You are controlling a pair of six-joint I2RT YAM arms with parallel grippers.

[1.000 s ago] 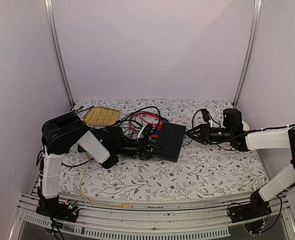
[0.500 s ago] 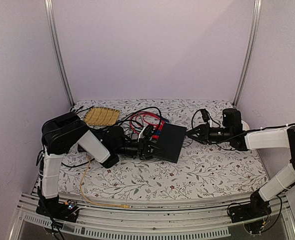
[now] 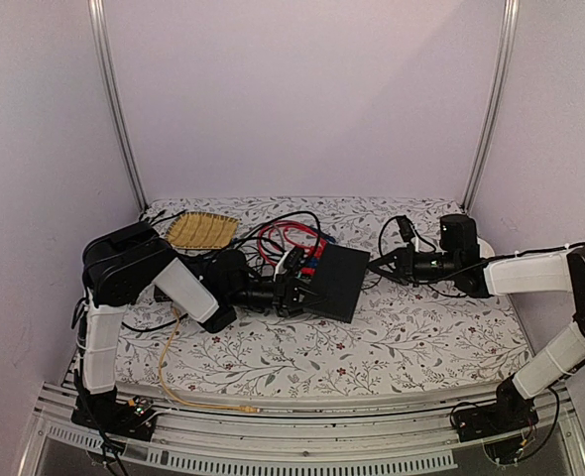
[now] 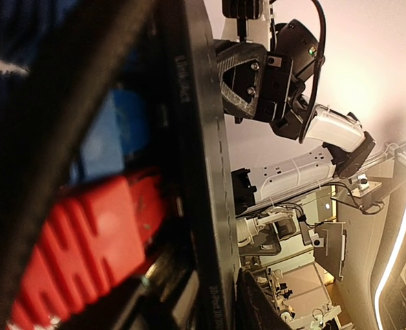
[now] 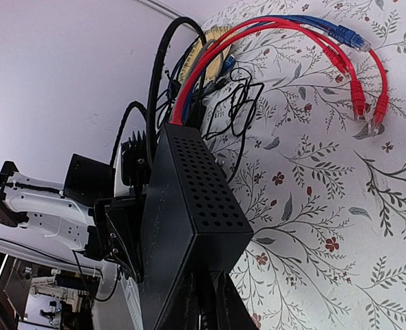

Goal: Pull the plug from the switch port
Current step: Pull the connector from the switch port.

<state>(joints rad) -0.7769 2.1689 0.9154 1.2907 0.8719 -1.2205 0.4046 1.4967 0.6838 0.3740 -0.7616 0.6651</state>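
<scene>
While the right fingers (image 3: 376, 266), drawn together, butt the switch's (image 3: 340, 281) three-o'clock edge, the left fingers (image 3: 299, 293) sit at the switch port (image 3: 310, 270) on its nine-o'clock edge beside the red plug (image 4: 86, 254); their grip cannot be told. Pulling should run straight outward, box braced.

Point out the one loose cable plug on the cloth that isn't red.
The blue plug, lying at the top right of the right wrist view. The red plugs just below it are the only other loose ends there.
</scene>
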